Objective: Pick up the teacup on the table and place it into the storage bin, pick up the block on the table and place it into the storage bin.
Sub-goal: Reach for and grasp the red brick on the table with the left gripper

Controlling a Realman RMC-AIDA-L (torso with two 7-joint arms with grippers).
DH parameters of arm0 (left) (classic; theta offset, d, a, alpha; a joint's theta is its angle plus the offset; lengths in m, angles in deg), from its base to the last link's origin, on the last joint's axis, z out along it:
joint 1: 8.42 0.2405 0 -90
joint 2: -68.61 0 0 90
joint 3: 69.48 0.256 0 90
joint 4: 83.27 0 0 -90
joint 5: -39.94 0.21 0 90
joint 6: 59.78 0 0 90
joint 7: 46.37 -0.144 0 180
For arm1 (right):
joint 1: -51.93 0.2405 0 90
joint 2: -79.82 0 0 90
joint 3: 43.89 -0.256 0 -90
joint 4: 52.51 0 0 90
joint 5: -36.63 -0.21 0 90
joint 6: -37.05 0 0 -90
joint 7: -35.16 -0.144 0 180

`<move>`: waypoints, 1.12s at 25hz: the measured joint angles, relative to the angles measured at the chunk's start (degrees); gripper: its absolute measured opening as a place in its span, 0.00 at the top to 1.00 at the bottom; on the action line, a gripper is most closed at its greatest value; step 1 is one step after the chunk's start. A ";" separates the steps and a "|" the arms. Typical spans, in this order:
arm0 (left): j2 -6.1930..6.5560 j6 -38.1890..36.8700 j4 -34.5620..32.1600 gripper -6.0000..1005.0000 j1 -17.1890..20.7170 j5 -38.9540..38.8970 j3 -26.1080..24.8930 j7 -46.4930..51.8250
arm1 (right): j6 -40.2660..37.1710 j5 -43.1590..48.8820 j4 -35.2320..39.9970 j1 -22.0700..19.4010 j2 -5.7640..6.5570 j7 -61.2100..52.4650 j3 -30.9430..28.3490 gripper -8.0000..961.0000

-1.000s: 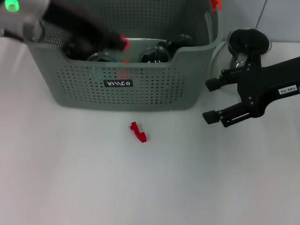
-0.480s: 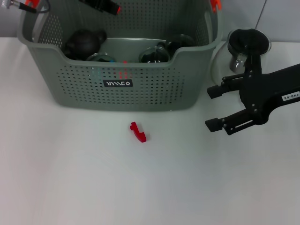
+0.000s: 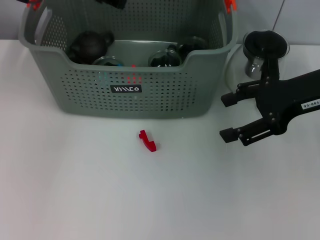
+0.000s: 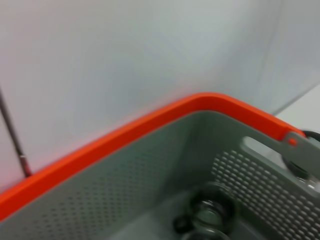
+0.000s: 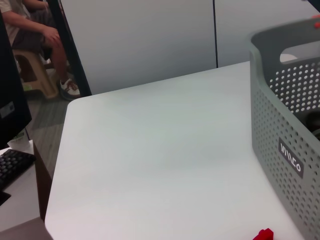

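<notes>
Right gripper (image 3: pixel 234 116) open, hovering beside storage bin (image 3: pixel 150 95).

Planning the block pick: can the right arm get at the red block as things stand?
Probably yes. The right gripper hangs open beside the storage bin, and the red block lies alone on bare table in front of the bin, with nothing between them.

One storage bin (image 3: pixel 150 95) stands on the table (image 3: pixel 75 190), carrying one black label (image 3: pixel 126 89) on its front wall. Inside the bin lie one dark round teapot (image 3: pixel 90 44) and three glass cups with dark contents. One red block (image 3: pixel 147 141) lies just before the bin. One glass teapot (image 3: pixel 264 50) stands beside the bin's right wall.
</notes>
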State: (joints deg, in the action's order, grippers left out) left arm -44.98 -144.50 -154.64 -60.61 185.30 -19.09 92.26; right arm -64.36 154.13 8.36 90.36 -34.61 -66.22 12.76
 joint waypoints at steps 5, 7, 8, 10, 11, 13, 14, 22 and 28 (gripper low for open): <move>-1.95 -12.25 -8.47 0.37 1.31 -0.47 0.27 -1.92 | -0.25 1.04 -0.43 -0.05 0.09 0.09 -0.11 0.04; -4.17 -16.93 -12.64 0.32 2.95 -0.51 1.07 -3.85 | -0.34 1.73 -0.52 -0.27 0.09 0.09 -0.27 0.04; -5.54 -18.95 -14.66 0.30 4.23 -0.48 2.05 -4.86 | -0.37 2.12 -0.57 -0.47 0.11 0.10 -0.30 0.04; -8.12 -20.51 -17.92 0.23 7.21 -0.30 5.18 -5.81 | -0.42 3.06 -0.73 -0.83 0.20 0.11 -0.50 0.04; -9.24 -20.32 -19.23 0.20 8.98 0.10 7.83 -5.89 | -0.43 3.61 -0.88 -0.98 0.26 0.10 -0.72 0.04; -10.46 -19.05 -20.68 0.13 12.12 0.90 13.81 -5.33 | -0.49 4.40 -1.09 -1.18 0.31 -0.02 -1.05 0.04; -10.62 -17.91 -20.73 0.09 13.61 1.34 17.93 -4.22 | -0.52 4.65 -1.14 -1.32 0.34 -0.14 -1.23 0.04; -11.06 -15.01 -14.63 0.05 16.03 -2.91 24.13 -2.44 | -1.38 4.85 -2.37 -0.95 0.08 1.45 -2.22 0.04; -10.97 -14.55 -11.88 0.05 16.23 -4.61 23.75 -2.90 | -2.20 4.82 -2.59 -0.11 0.39 1.13 -2.58 0.04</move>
State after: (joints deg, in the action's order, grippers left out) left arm -55.95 -159.05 -166.52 -44.38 180.69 4.66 89.37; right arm -66.56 158.95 5.77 90.25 -34.22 -65.10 10.18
